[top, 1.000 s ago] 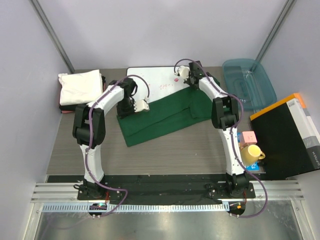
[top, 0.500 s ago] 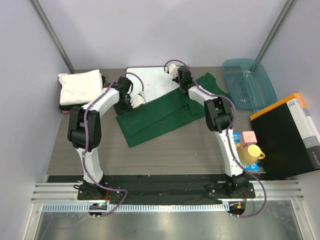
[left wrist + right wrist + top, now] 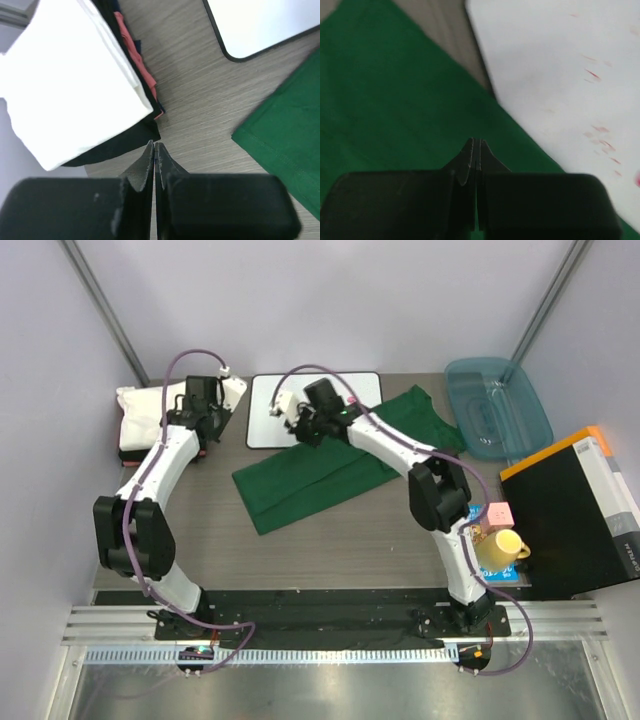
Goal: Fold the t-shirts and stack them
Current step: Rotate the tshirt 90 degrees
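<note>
I am hovering pinched flat and empty-handed — left gripper (image 3: 155,150) by the folded stack (image 3: 75,85), the drop-off spot; right gripper (image 3: 476,146) over the green t-shirt (image 3: 300,480) lying in a long strip, probably lining up its next fold.

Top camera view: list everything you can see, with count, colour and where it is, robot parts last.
green t-shirt: one, dark green, table centre, far edge lapping the board
folded shirts: one stack, white on top, black beneath, some red between, far left
board: one, white with black rim, far centre
tub: one, translucent teal, far right
box: one, black with orange edge, right side
cube: one, pink, beside the right arm
mug: one, yellow, just nearer than the cube
left gripper: one, black, shut, by the stack
right gripper: one, black, shut, over the green t-shirt at the board's edge
</note>
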